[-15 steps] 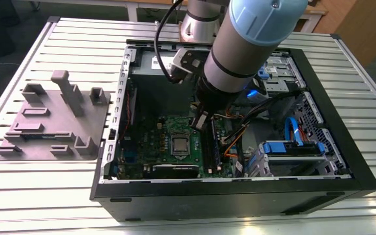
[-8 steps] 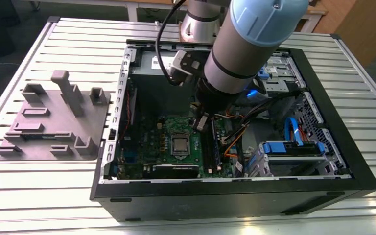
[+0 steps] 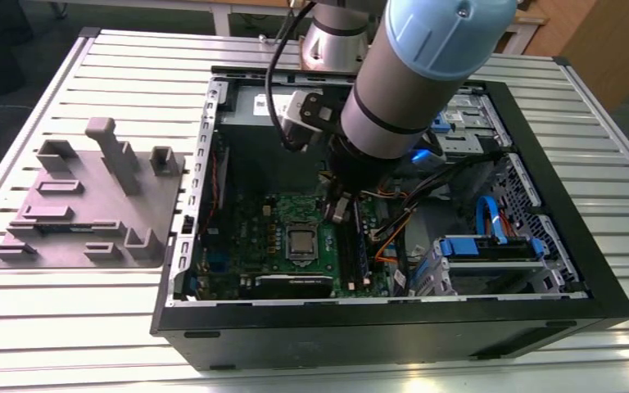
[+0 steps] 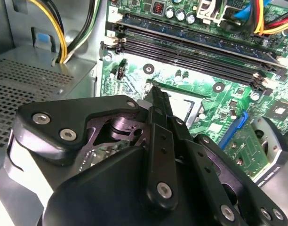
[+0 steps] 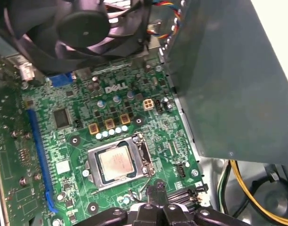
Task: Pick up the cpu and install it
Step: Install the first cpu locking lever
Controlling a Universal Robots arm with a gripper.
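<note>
Cpu [image 5: 116, 162], flat in the socket [image 5: 93, 165] on the motherboard [image 5: 64, 155], just ahead of and below the jaws, judged already seated there, hence jaws narrow, tips together, holding nothing.

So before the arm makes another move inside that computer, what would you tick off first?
1. CPU in its socket on the motherboard: ok, it lies flat and square.
2. Gripper empty: ok, its fingertips are together just beside the socket, with nothing between them.
3. Metal socket frame latched over the CPU: cannot tell.
4. Case fan apart from the gripper: ok, it is across the board from it.
5. Yellow cable apart from the gripper: ok, it hangs off to the side of the board.
</note>
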